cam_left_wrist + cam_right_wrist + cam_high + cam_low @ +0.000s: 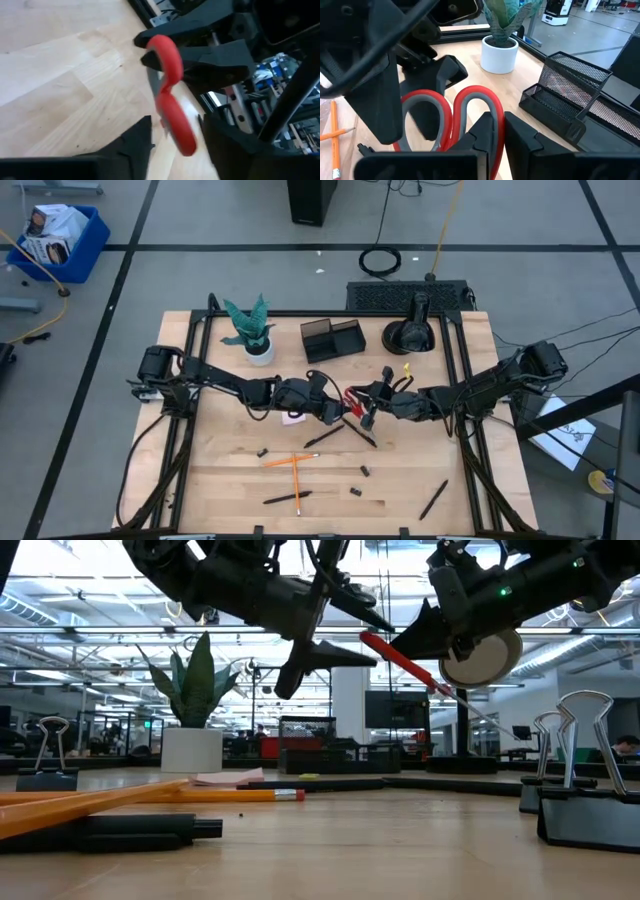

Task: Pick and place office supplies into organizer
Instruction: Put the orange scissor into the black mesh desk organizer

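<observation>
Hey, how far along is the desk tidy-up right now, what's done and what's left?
Nothing shows inside the organizer yet. In hand: the red-handled scissors, lifted off the table, with the right gripper shut on one handle loop and the left gripper open around the handles, mid-handover. Left: pencils, pens, clips and the pink pad.

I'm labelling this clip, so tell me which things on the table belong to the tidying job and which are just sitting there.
Job:
scissors, gripped by right claw
left claw
organizer
orange pencils
pens
binder clips
sticky-note pad

Lying about:
potted plant
black domed object
</observation>
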You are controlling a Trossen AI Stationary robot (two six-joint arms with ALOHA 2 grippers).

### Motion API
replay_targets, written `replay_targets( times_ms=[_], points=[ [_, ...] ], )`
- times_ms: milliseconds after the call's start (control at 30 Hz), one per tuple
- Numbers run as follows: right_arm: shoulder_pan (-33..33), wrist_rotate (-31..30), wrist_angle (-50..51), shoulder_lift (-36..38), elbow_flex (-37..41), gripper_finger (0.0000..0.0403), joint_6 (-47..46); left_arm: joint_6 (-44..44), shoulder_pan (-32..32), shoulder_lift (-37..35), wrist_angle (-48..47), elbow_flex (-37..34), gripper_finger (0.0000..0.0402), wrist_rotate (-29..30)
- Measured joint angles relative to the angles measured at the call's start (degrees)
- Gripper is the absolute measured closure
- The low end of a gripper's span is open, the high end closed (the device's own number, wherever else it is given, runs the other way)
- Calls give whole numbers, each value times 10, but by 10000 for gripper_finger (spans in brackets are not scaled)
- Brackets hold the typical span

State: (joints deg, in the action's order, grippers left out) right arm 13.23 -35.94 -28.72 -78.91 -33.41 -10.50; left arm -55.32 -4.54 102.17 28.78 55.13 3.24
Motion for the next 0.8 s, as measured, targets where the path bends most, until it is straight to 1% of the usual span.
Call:
replay_targets(
  times_ms=[200, 333, 433, 567, 633, 733, 800],
  points=[
    [0, 1, 0, 0, 0, 377, -6, 9, 0, 0, 1, 0, 335, -7],
    [0, 2, 3, 0, 0, 369, -6, 46, 2, 0, -3, -2, 382, -15],
    [0, 21, -3, 0, 0, 352, -7, 63, 3, 0, -14, -1, 384, -16],
    [0, 35, -4, 0, 0, 330, 8, 89, 5, -1, -37, -1, 364, -35],
    [4, 34, -7, 5, 0, 321, 20, 94, 4, -1, -38, -1, 362, -42],
    [11, 35, -13, 18, 0, 307, 44, 108, -1, -8, -39, -1, 371, -41],
    [20, 33, -8, 35, 0, 300, 67, 125, -3, -13, -47, 0, 382, -24]
  ],
)
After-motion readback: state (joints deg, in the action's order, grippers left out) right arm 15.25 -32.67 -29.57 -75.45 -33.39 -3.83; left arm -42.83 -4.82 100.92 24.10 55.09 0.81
